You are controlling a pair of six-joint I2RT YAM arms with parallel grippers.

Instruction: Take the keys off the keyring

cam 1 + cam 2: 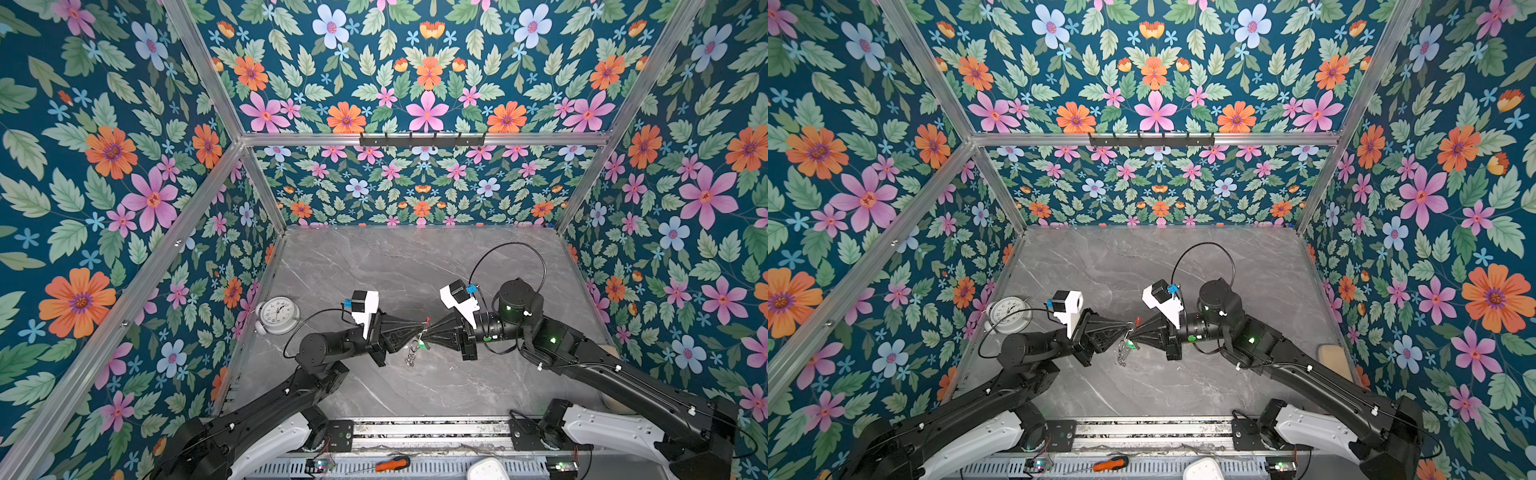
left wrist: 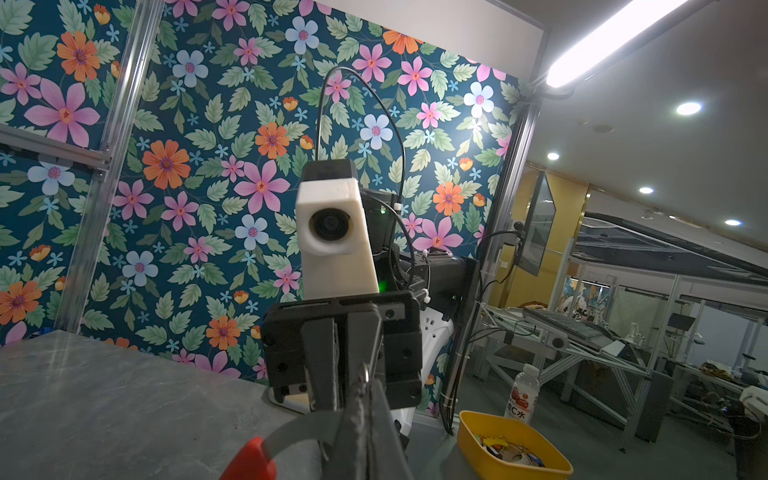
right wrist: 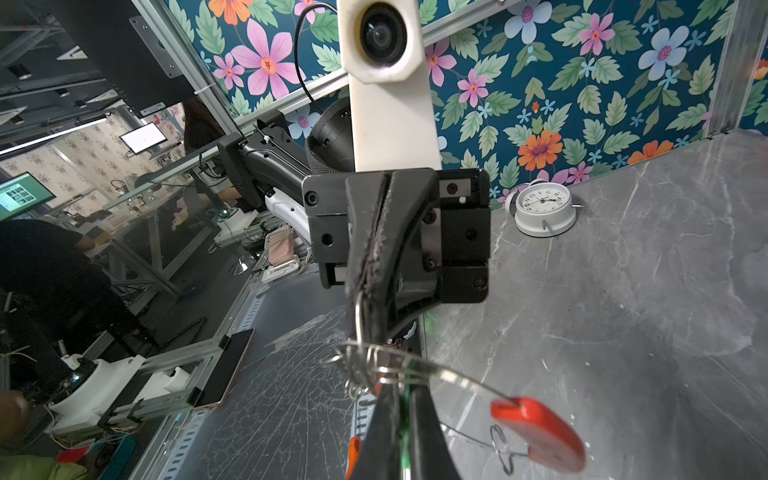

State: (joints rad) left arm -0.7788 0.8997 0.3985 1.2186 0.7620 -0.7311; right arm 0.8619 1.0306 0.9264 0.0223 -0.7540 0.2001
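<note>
The left claw (image 1: pixel 418 329) and the right claw (image 1: pixel 429 332) stand tip to tip above the middle of the bench (image 1: pixel 374 266), both raised off it and both with their fingers pressed together. In the right wrist view the left claw's fingers (image 3: pixel 365 232) pinch a small wire ring (image 3: pixel 358 309) that hangs on the keyring (image 3: pixel 440 368). The thin grey hoop runs across right at the tips of the right claw's own fingers (image 3: pixel 428 440). A green sliver shows between those fingers, but whether they grip the hoop or a tag I cannot tell. The hoop's red section (image 3: pixel 536 432) sticks out on the far side of the two tips and shows as a small red fleck in both top views. The keys (image 1: pixel 411 354) dangle in a bunch just near of the meeting point. The green tag (image 1: pixel 420 343) sits at the top of the bunch, just beside the right claw's tip. An alarm clock (image 1: pixel 276 314) stands well to the left, by the wall.
</note>
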